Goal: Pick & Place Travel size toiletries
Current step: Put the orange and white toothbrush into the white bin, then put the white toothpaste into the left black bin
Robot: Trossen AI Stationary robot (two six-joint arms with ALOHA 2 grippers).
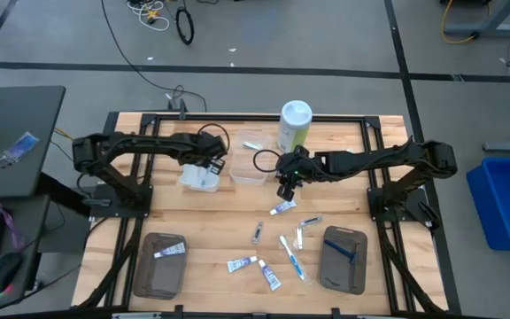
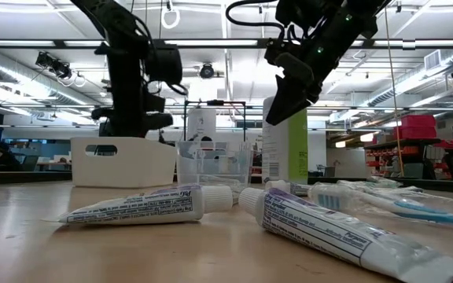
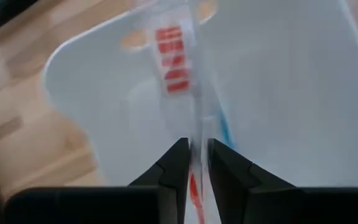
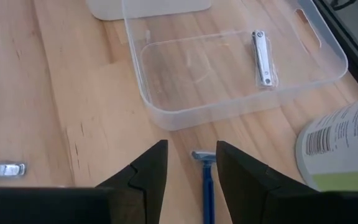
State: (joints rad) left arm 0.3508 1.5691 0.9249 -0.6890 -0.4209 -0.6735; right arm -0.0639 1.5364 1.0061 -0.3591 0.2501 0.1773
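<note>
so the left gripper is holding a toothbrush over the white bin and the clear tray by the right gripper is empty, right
Not quite: the clear tray is not empty. The right wrist view shows a nail clipper lying in it. The rest holds: the left gripper is shut on a packaged toothbrush over the white bin.

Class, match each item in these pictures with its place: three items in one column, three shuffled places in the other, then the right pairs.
Items:
1. toothbrush
2. nail clipper
3. blue razor

Places:
A. inside the clear tray
B. on the table, below the open right gripper
C. clamped in the left gripper, over the white bin

Pairs: 1-C, 2-A, 3-B
</note>
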